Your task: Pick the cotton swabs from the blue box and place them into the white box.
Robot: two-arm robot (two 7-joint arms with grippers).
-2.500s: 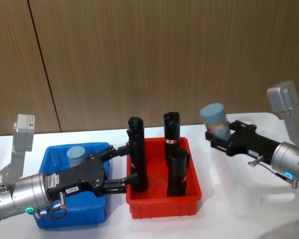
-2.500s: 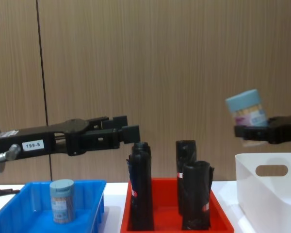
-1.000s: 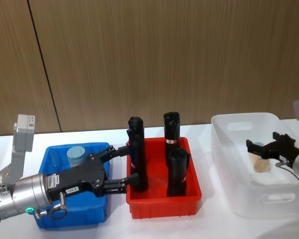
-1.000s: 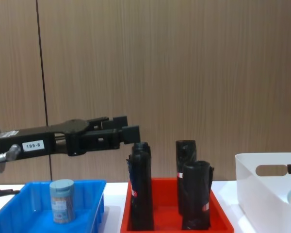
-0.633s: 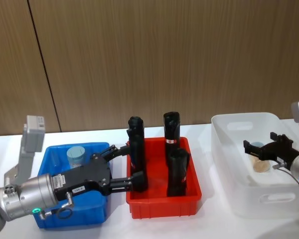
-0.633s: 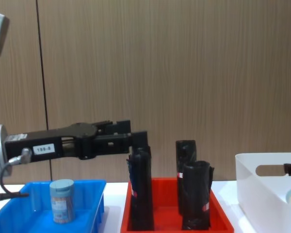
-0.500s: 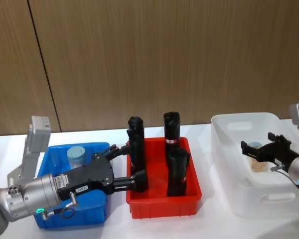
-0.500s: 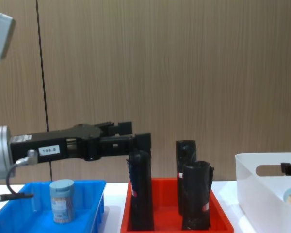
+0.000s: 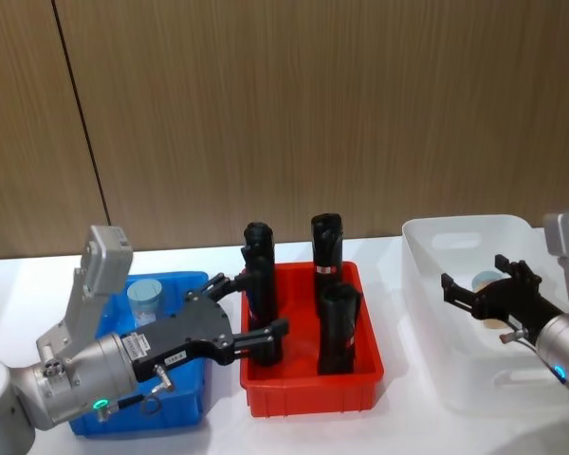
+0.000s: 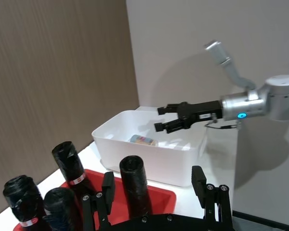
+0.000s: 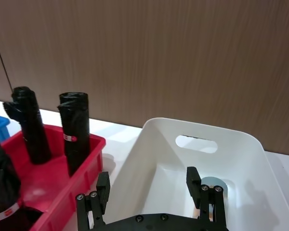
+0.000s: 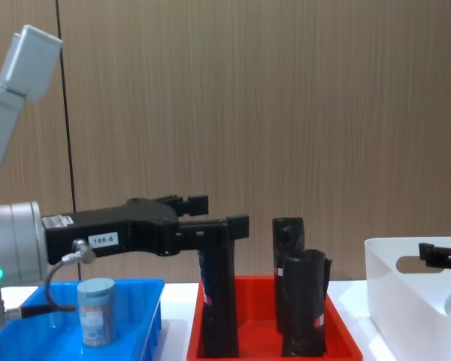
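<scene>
Clear plastic cotton-swab jar (image 9: 144,300), blue-grey lid, upright in bright blue shallow plastic box (image 9: 95,418): probably light, rigid, slick; best clasped mid-body. Left gripper (image 9: 251,305) near it and right gripper (image 9: 472,275) over white plastic box (image 9: 455,227), both spread, empty.

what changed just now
The right gripper released the clear plastic cotton swab jar into the white plastic bin; its jaws stand open. The left gripper, open, pushed forward over the red plastic tray. The other jar in the blue plastic tray and the black rolls stayed put.
</scene>
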